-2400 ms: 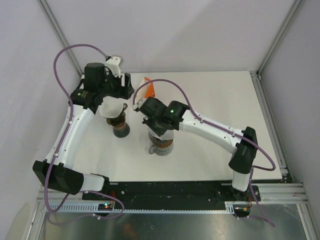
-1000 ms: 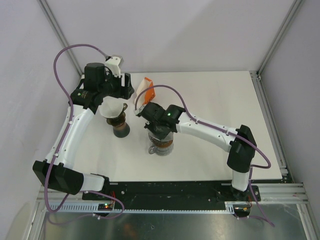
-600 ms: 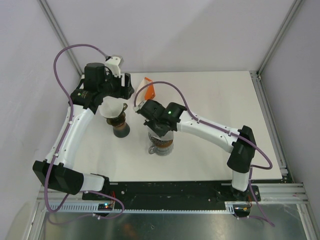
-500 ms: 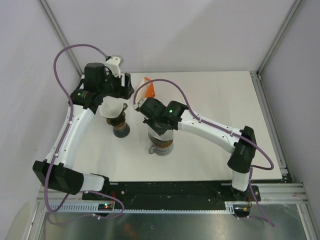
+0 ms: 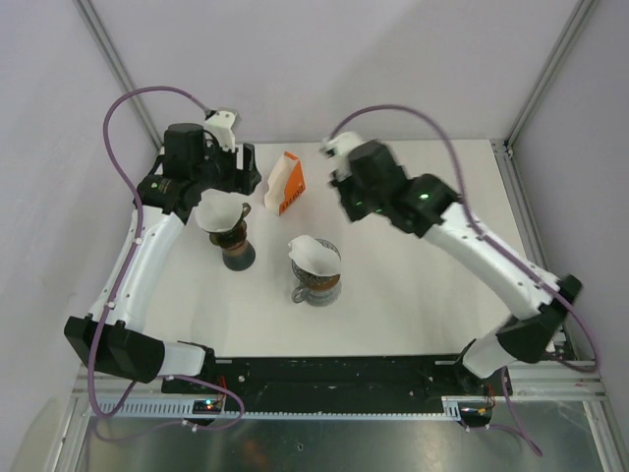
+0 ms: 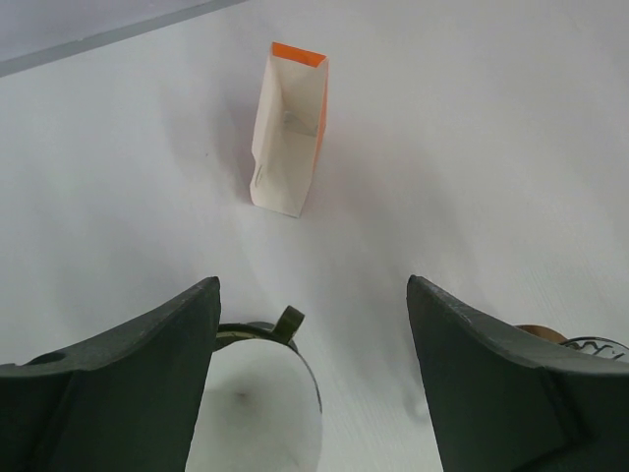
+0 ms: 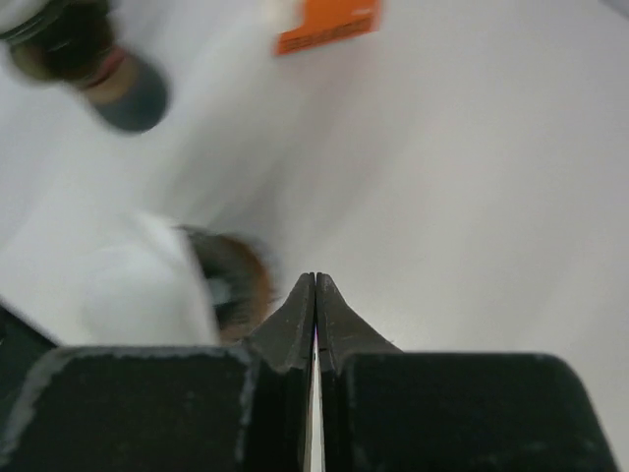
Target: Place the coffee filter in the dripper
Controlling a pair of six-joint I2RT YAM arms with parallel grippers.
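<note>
A white coffee filter (image 5: 314, 253) sits in the glass dripper (image 5: 316, 282) at the table's middle; both show blurred in the right wrist view, filter (image 7: 145, 287) and dripper (image 7: 234, 283). My right gripper (image 5: 345, 204) is shut and empty, raised behind and to the right of that dripper; its tips (image 7: 314, 280) are pressed together. My left gripper (image 5: 251, 175) is open and empty (image 6: 312, 295), hovering over a second dripper (image 5: 236, 248) that holds another white filter (image 5: 221, 209), also seen in the left wrist view (image 6: 254, 413).
An orange-and-white filter box (image 5: 287, 183) lies at the back between the two arms, open end showing in the left wrist view (image 6: 288, 128). The enclosure's frame posts (image 5: 539, 79) bound the white table (image 5: 442, 256).
My right arm has risen off the middle dripper and swung back and right, shut and empty, leaving the white filter in that dripper. The left arm has not moved.
</note>
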